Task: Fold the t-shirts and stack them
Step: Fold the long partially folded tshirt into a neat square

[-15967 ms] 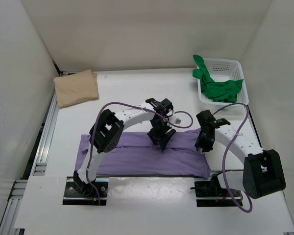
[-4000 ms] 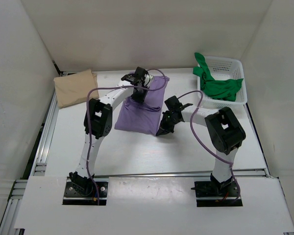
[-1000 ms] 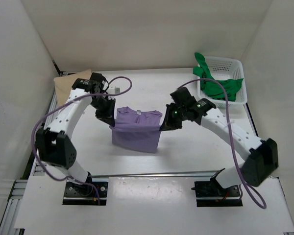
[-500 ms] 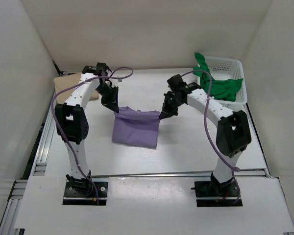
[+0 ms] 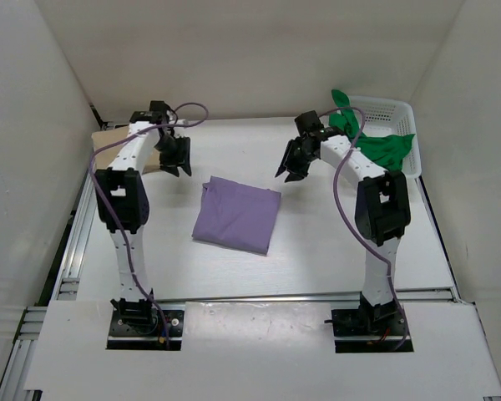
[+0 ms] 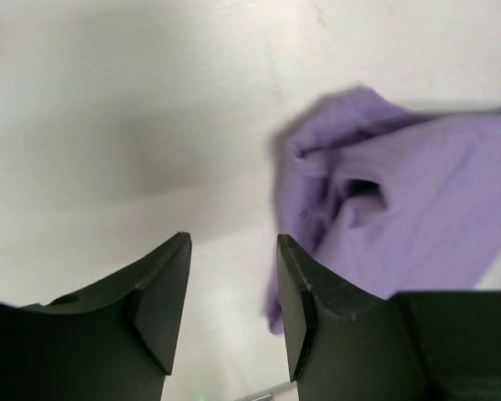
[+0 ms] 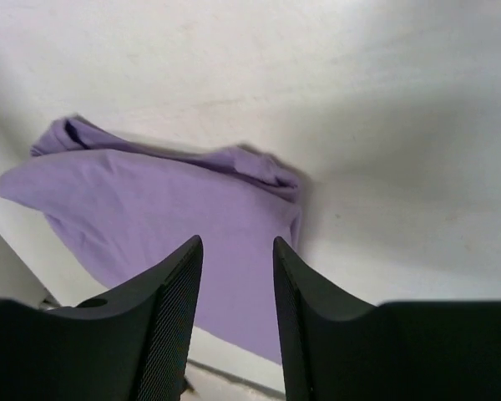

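Note:
The light purple t-shirt (image 5: 237, 216) lies folded into a rough square in the middle of the table, held by neither gripper. It shows again in the left wrist view (image 6: 401, 209) and the right wrist view (image 7: 175, 225). My left gripper (image 5: 174, 165) hangs open above the table to the shirt's far left, nothing between its fingers (image 6: 234, 284). My right gripper (image 5: 289, 170) hangs open to the shirt's far right, also empty (image 7: 238, 284). The tan t-shirt (image 5: 108, 150) lies folded at the back left, partly behind the left arm. The bright green t-shirt (image 5: 376, 146) is bunched in the basket.
A white mesh basket (image 5: 392, 109) stands at the back right corner. White walls close in the table on three sides. A metal rail (image 5: 75, 234) runs along the table's left edge. Both arms stretch from the near edge far towards the back.
Both grippers have opened and let go of the purple shirt's far corners, then lifted back and outwards. The shirt has dropped flat into a folded square.

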You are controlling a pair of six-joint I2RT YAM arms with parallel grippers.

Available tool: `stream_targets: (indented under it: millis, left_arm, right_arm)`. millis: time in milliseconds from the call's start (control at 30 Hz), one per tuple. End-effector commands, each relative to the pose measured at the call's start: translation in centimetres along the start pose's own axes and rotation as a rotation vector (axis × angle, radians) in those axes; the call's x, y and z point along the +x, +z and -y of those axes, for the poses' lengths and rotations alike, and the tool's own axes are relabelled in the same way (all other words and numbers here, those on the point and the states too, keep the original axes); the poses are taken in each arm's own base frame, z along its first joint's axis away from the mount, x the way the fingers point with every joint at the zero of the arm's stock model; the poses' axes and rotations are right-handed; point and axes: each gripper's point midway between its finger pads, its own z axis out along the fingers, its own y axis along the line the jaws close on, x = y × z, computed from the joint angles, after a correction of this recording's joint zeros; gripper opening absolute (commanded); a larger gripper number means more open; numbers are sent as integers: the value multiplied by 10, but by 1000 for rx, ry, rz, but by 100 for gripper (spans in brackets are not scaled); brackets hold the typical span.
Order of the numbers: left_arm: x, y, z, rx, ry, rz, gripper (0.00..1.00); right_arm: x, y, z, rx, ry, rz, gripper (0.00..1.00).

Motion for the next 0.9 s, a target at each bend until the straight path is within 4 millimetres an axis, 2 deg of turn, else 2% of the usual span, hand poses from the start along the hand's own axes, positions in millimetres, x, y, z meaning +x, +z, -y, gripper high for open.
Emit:
stream_targets:
  millis: [0, 33, 67, 100, 133, 167, 200, 233, 267, 300, 333, 367, 433, 467, 500, 567, 667, 733, 800, 867]
  left_arm:
    - [-26, -64, 6, -74, 76, 266, 56]
    - [-22, -67, 16, -67, 99, 289, 56]
    - [-6, -68, 39, -47, 149, 289, 54]
    - [-1, -66, 55, -20, 181, 290, 54]
    - [7, -59, 71, 18, 209, 266, 53]
    - [14, -50, 95, 55, 256, 242, 51]
    - [22, -40, 103, 75, 268, 201, 50]
    - [26, -33, 111, 100, 276, 171, 50]
    - [32, -14, 112, 106, 271, 108, 50]
    - [27, -11, 114, 117, 271, 103, 48]
    - [25, -3, 115, 126, 268, 90, 48]
    - [26, 14, 111, 122, 258, 55, 48]
    - [16, 23, 104, 105, 249, 56, 48]
    - [11, 27, 91, 63, 233, 59, 48]
    - [5, 33, 78, 42, 211, 59, 48]
    - [-6, 33, 67, 26, 196, 88, 48]
    - [-10, 35, 53, -9, 178, 95, 52]
    - [-8, 36, 48, -12, 167, 88, 56]
    - [-10, 34, 53, 15, 171, 95, 59]
    - [-16, 28, 50, 4, 166, 116, 64]
  right_arm:
    - [-13, -36, -40, -71, -166, 138, 44]
    - [-9, -36, -38, -60, -200, 141, 44]
    - [-2, -35, -36, -46, -206, 136, 40]
    - [12, -28, -29, -27, -211, 104, 37]
    - [16, -28, -25, -21, -194, 96, 33]
    - [25, -24, -25, -28, -191, 73, 28]
    - [30, -20, -21, -24, -178, 52, 17]
    - [39, -9, -18, -17, -159, 24, 11]
    - [40, -2, -19, -26, -143, 11, 7]
    - [46, 5, -15, -19, -121, -15, 2]
    - [46, 10, -17, -27, -100, -22, 0]
    - [48, 23, -12, -18, -94, -44, 0]
    - [44, 31, -17, -26, -80, -53, 0]
    - [45, 42, -13, -12, -75, -67, 0]
    - [40, 43, -19, -21, -78, -58, 0]
    - [37, 53, -16, -6, -76, -60, 0]
    - [32, 58, -13, 15, -96, -49, 0]
    - [29, 67, -6, 29, -82, -57, 0]
    - [21, 65, -10, 10, -95, -54, 0]
    - [19, 65, -15, -6, -112, -52, 0]
